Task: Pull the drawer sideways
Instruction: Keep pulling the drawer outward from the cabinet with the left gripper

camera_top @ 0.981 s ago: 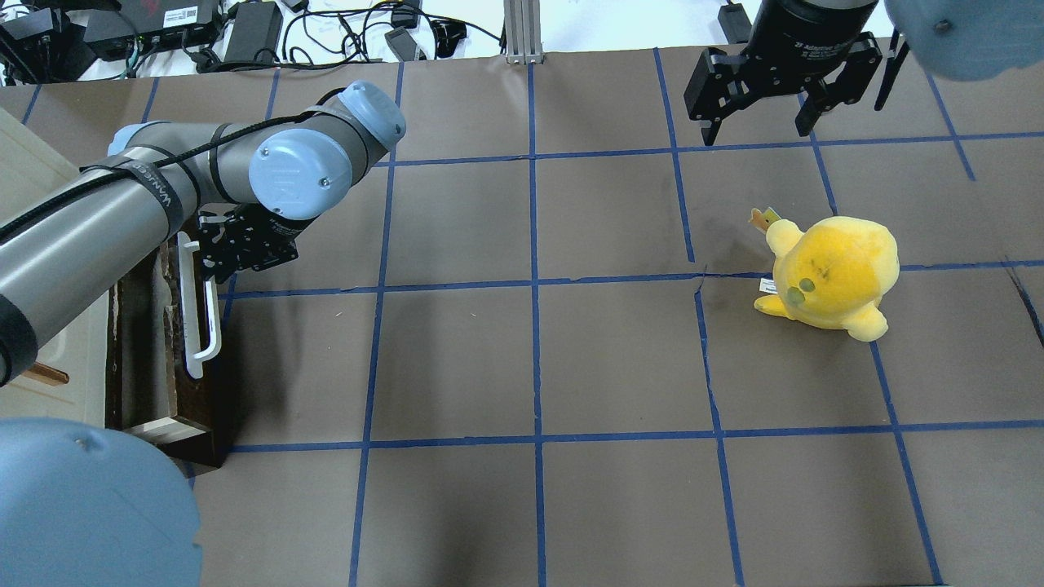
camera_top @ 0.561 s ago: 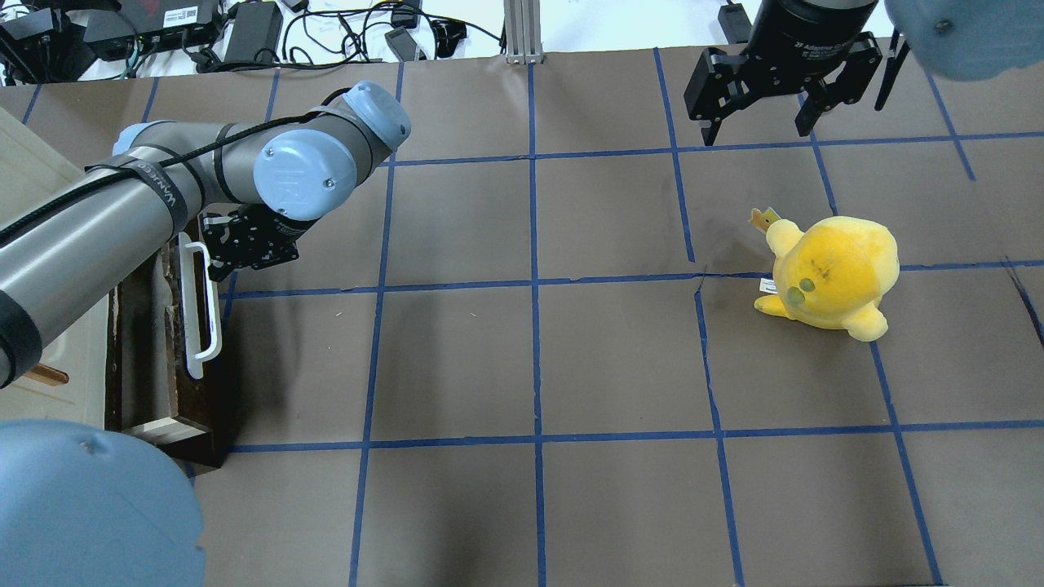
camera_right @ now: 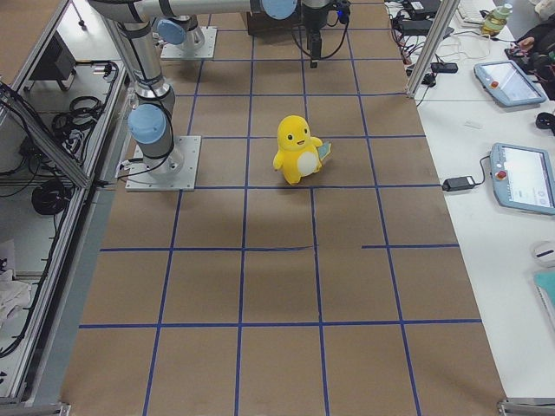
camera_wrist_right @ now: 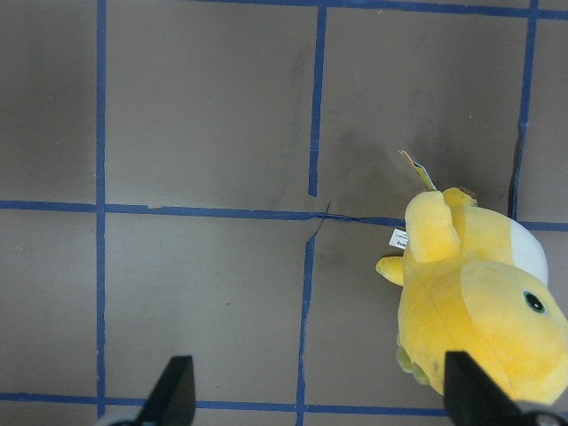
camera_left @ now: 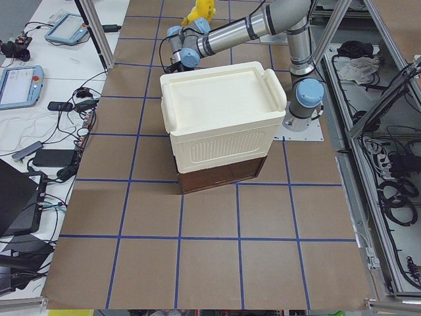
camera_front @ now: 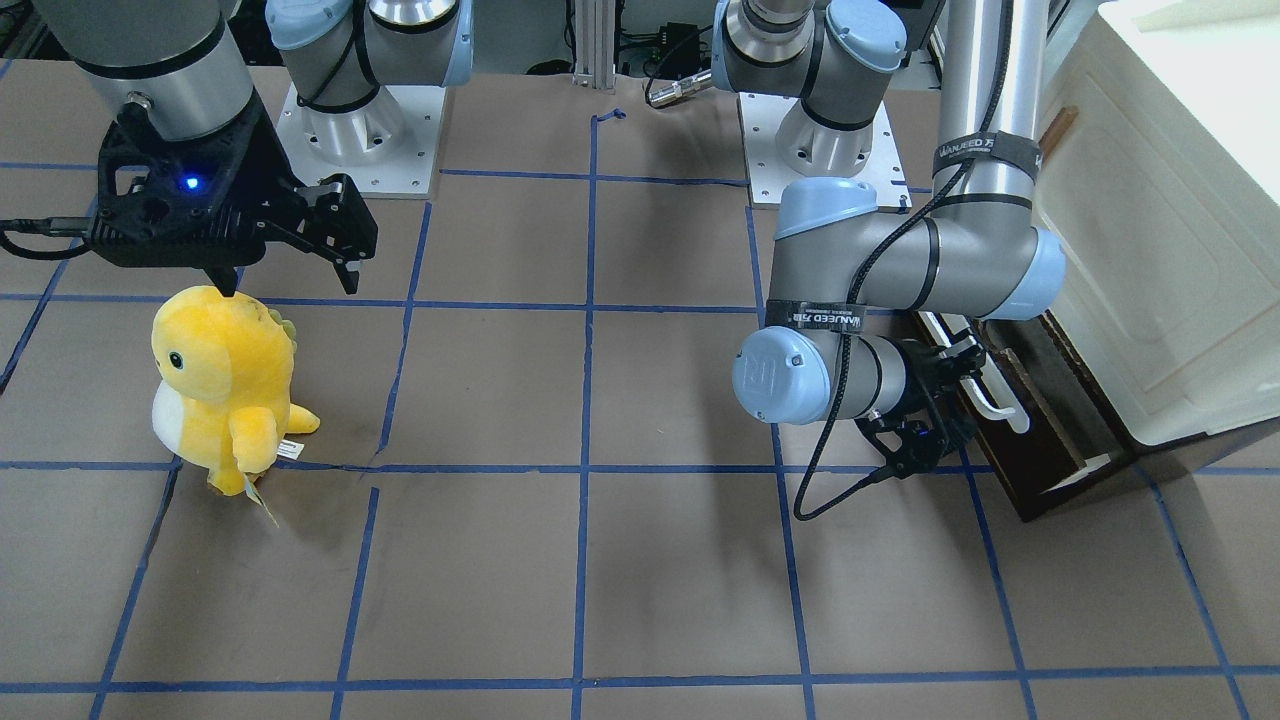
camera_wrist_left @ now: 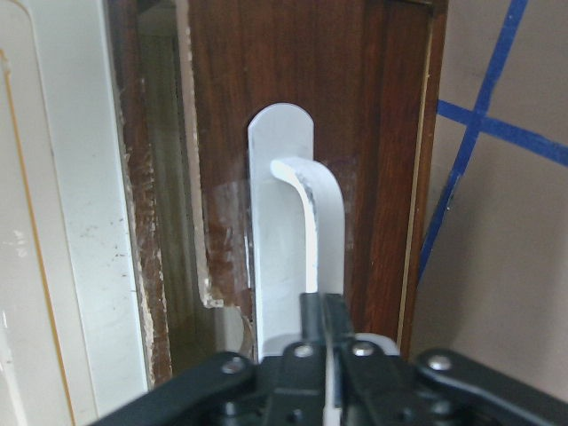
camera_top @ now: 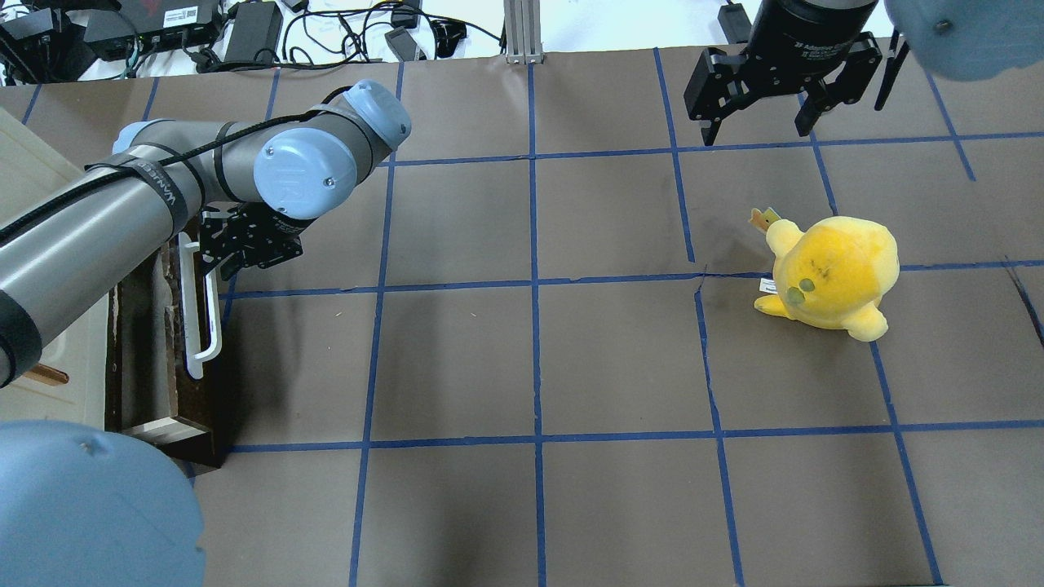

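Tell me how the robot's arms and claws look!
The left arm and right arm are grey tubes with blue joint caps. A black cable, strapped by lettered black bands, runs along the left one. The left gripper and right gripper are black; the right shows a blue light.

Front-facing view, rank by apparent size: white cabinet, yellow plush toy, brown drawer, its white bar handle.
1. white cabinet, cropped by the frame.
2-3. yellow plush toy and drawer: their visible areas look alike, so not ranked.
4. white bar handle, partly hidden by the left arm.
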You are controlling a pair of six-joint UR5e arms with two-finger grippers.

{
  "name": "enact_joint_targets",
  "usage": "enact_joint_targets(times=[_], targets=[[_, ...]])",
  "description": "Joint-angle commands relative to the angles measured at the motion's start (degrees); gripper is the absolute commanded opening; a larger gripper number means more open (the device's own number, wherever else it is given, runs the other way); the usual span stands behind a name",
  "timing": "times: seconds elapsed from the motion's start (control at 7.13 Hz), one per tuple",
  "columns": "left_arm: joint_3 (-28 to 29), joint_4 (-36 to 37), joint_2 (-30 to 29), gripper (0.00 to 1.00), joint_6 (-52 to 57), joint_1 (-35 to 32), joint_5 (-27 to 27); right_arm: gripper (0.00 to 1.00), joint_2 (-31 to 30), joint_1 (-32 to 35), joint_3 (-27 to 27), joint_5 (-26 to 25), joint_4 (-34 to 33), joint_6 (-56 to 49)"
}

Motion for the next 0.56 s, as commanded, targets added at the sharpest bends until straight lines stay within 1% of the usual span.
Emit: enact_joint_targets(times=[0.0,0.28,0.42], targets=[[0.00,0.03,-0.07,0.64,0.55,0.08,0.14,1.00,0.00,0.00,0.00,0.00,0.00,0.03],[-0.44,0.29,-0.51,0.64,0.64,0.69,0.31,1.00,0.00,0.00,0.00,-0.08,0.00,0.04],[-0.27,0.55,-0.60,0.61,0.55,0.78,-0.03,1.00,0.00,0.00,0.00,0.00,0.00,0.04]])
